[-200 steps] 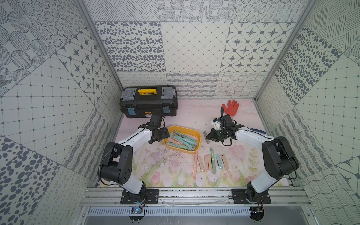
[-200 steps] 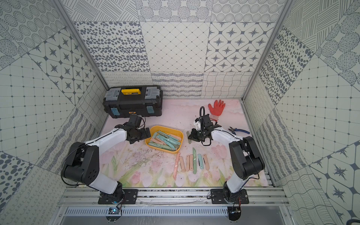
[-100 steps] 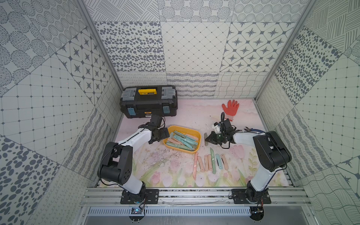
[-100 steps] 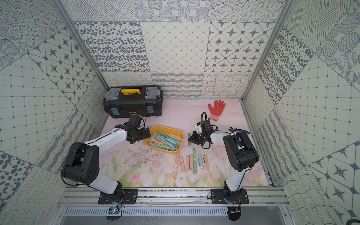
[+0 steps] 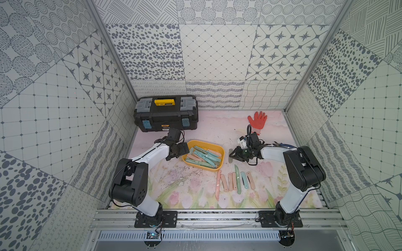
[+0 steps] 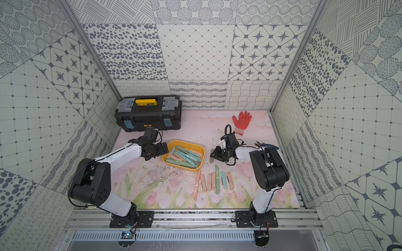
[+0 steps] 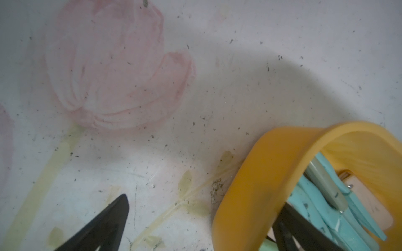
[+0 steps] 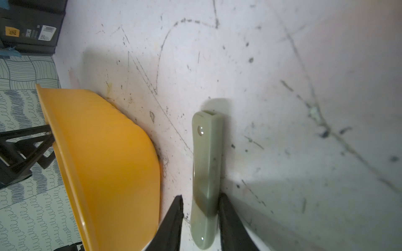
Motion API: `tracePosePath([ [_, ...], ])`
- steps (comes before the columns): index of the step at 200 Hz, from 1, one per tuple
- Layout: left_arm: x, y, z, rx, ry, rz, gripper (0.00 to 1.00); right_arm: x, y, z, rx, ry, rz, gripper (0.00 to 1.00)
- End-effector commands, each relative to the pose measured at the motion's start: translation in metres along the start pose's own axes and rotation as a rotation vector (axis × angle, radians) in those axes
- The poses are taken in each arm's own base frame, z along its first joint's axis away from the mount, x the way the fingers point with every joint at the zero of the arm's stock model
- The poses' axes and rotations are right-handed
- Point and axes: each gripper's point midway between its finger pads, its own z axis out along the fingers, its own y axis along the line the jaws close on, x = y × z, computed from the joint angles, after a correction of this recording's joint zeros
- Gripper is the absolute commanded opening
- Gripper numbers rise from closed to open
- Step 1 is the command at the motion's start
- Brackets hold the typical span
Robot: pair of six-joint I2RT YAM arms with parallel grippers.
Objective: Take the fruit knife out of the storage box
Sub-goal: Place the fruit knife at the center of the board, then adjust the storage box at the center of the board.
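The yellow storage box [image 5: 206, 143] [image 6: 187, 142] sits mid-table with several pastel folded fruit knives [image 5: 204, 156] in it. My left gripper [image 5: 181, 150] [image 7: 204, 201] is open and straddles the box's left wall [image 7: 250, 184], with one finger inside and one outside. A grey-green fruit knife [image 8: 206, 163] [image 5: 230, 159] lies on the mat just right of the box. My right gripper [image 8: 200, 196] [image 5: 232, 155] is low over its end and open. One finger stands clear of the knife and the other is against it.
Several knives [image 5: 235, 181] lie in a row on the mat in front of the right gripper. A black toolbox [image 5: 166, 115] stands at the back left. A red glove [image 5: 257, 119] is at the back right. Pliers [image 5: 280, 143] lie by the right wall.
The right gripper's jaws have parted from the grey-green knife, which now rests on the mat. The left arm has not moved.
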Motion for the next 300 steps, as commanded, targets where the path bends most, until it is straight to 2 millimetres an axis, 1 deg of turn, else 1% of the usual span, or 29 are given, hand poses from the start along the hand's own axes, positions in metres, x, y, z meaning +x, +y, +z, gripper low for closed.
tracePosePath([
  [1, -0.001, 0.004, -0.002, -0.019, -0.002, -0.002, 0.99, 0.003, -0.017, -0.006, 0.092, 0.000, 0.010, 0.33],
  [30, 0.000, 0.004, -0.002, -0.020, 0.000, 0.000, 0.99, 0.000, -0.017, -0.013, 0.123, -0.014, -0.005, 0.36],
  [52, -0.001, 0.004, -0.002, -0.018, 0.000, -0.001, 0.99, -0.005, -0.010, -0.027, 0.140, -0.042, -0.031, 0.41],
  [68, 0.000, 0.004, -0.001, -0.021, 0.001, -0.001, 0.99, -0.010, 0.008, -0.039, 0.106, -0.072, -0.086, 0.42],
  [84, 0.000, 0.004, 0.000, -0.023, 0.004, -0.001, 0.99, -0.008, 0.033, -0.047, 0.065, -0.060, -0.170, 0.43],
  [99, -0.001, 0.004, 0.000, -0.022, 0.004, -0.002, 0.99, -0.002, 0.047, -0.046, 0.073, -0.017, -0.226, 0.43],
  [118, -0.001, 0.004, 0.000, -0.023, 0.002, -0.002, 0.99, 0.006, 0.058, -0.039, 0.091, 0.029, -0.267, 0.43],
  [134, -0.001, 0.004, 0.000, -0.024, 0.003, -0.002, 0.99, 0.009, 0.056, -0.033, 0.151, 0.049, -0.289, 0.42],
  [139, -0.001, 0.004, -0.001, -0.024, 0.003, -0.002, 0.99, 0.011, 0.051, -0.031, 0.179, 0.059, -0.286, 0.41],
  [148, 0.000, 0.004, -0.001, -0.023, 0.003, -0.002, 0.99, 0.011, 0.043, -0.032, 0.229, 0.063, -0.275, 0.41],
  [164, 0.001, 0.005, -0.001, -0.024, 0.006, -0.004, 0.99, 0.012, 0.039, -0.034, 0.255, 0.057, -0.277, 0.41],
  [186, 0.001, 0.005, 0.000, -0.022, 0.003, -0.004, 0.99, 0.012, 0.043, -0.038, 0.256, 0.045, -0.296, 0.41],
  [199, 0.000, 0.005, 0.000, -0.024, 0.004, -0.003, 0.99, 0.015, 0.045, -0.037, 0.261, 0.069, -0.306, 0.41],
  [228, 0.001, 0.004, 0.000, -0.024, 0.007, -0.003, 0.99, 0.031, 0.053, -0.023, 0.260, 0.170, -0.338, 0.41],
  [238, 0.001, 0.005, 0.000, -0.026, 0.006, -0.003, 0.99, 0.034, 0.055, -0.019, 0.254, 0.185, -0.343, 0.41],
  [250, 0.001, 0.005, 0.001, -0.027, 0.007, -0.002, 0.99, 0.033, 0.057, -0.016, 0.247, 0.179, -0.343, 0.41],
  [274, 0.001, 0.005, 0.002, -0.027, 0.010, -0.004, 0.99, 0.025, 0.058, -0.013, 0.259, 0.160, -0.345, 0.41],
  [300, 0.001, 0.005, 0.002, -0.023, 0.011, -0.004, 0.99, 0.011, 0.066, -0.009, 0.249, 0.134, -0.354, 0.41],
])
